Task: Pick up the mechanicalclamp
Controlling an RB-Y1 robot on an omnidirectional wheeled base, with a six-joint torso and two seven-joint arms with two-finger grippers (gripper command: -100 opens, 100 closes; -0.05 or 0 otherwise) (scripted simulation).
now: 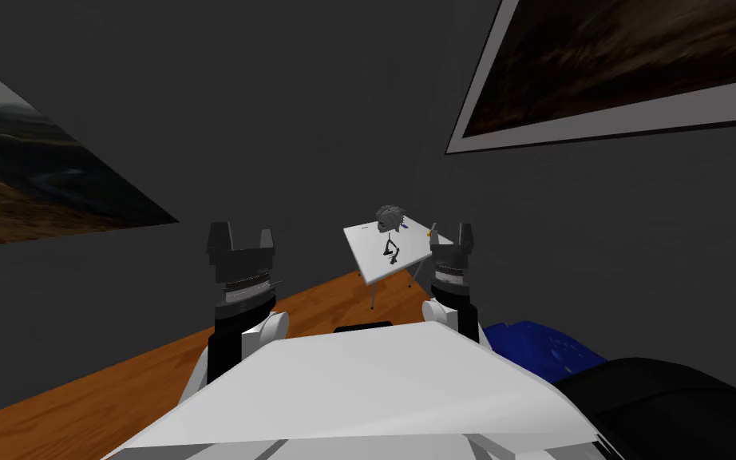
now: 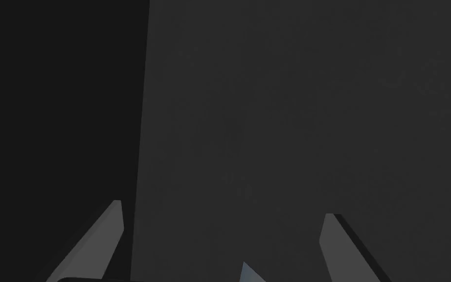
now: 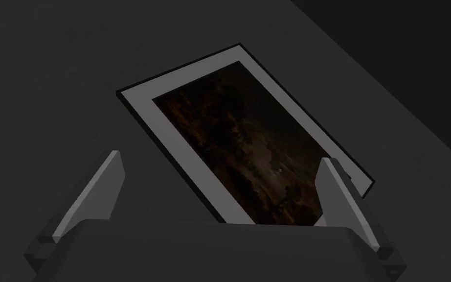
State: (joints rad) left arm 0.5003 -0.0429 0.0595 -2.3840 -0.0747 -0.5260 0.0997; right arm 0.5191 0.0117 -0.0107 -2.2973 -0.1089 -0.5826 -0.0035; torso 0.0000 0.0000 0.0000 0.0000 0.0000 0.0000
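**Clamp on bench, both pincers released and clear of it**

The mechanical clamp [image 1: 391, 251], a small dark item, lies on the white bench [image 1: 365, 243] ahead, near the middle of its top. A grey spiky object [image 1: 389, 216] stands just behind it on the same surface. The bench stands on a wooden floor [image 1: 119, 383] against a dark wall.

The left pincer [image 1: 242, 231] is raised in front of the chest, fingers [image 2: 103, 235] spread wide, holding nothing. The right pincer [image 1: 450, 230] is raised beside the bench's near edge, fingers [image 3: 100, 191] likewise apart and empty. Both are well apart from the clamp.
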